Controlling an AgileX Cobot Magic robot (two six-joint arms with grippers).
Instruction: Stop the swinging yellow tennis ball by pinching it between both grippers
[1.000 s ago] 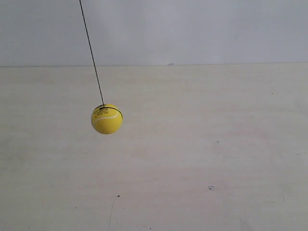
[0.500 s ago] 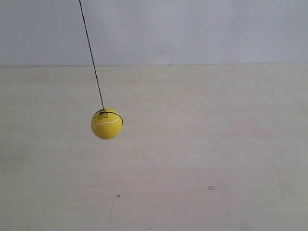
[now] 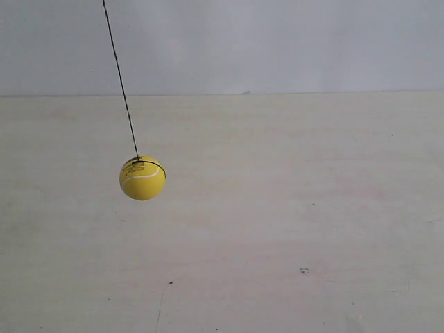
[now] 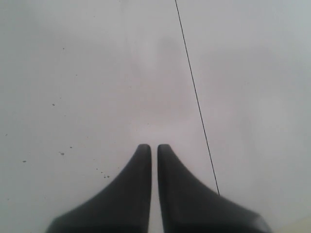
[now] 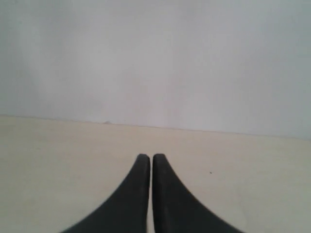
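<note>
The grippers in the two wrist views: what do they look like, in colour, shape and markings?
The left gripper and the right gripper look alike: each has two smooth, matte black fingers, broad at the base and curving inward to a narrow rounded tip. No markings, cables or sleeves show on them. The exterior view shows no arm.
</note>
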